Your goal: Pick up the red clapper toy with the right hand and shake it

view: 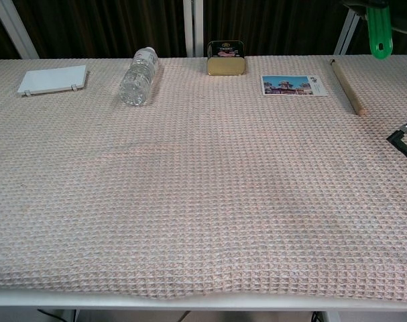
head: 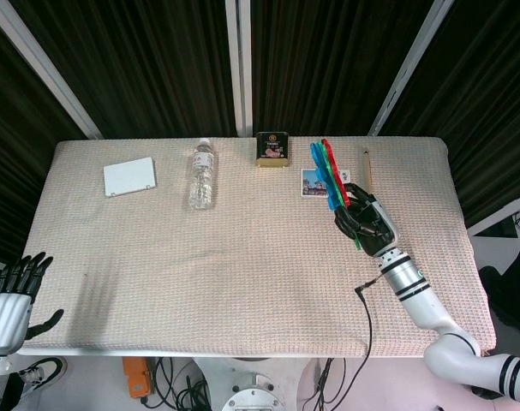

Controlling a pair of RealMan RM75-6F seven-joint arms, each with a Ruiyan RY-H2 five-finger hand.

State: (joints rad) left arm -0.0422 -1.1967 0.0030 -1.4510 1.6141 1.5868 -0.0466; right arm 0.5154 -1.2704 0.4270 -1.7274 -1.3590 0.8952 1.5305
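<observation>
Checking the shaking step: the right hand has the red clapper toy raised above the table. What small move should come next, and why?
Probably a quick downward flick of the wrist. The right hand grips the red plastic clapper toy by its green handle, well clear of the woven table mat, so swinging it back down should keep it clapping.

One clapper (head: 326, 172), held up off the counter (head: 242, 282). One bottle (head: 202, 175), lying on its side. One tin (head: 272, 148). One postcard (view: 287, 85). One white box (head: 129, 177). One wooden stick (view: 347, 95). One black cable (head: 368, 291) plugged into the right arm. Two hands: the right (head: 367, 224) and the left (head: 13, 300).
</observation>
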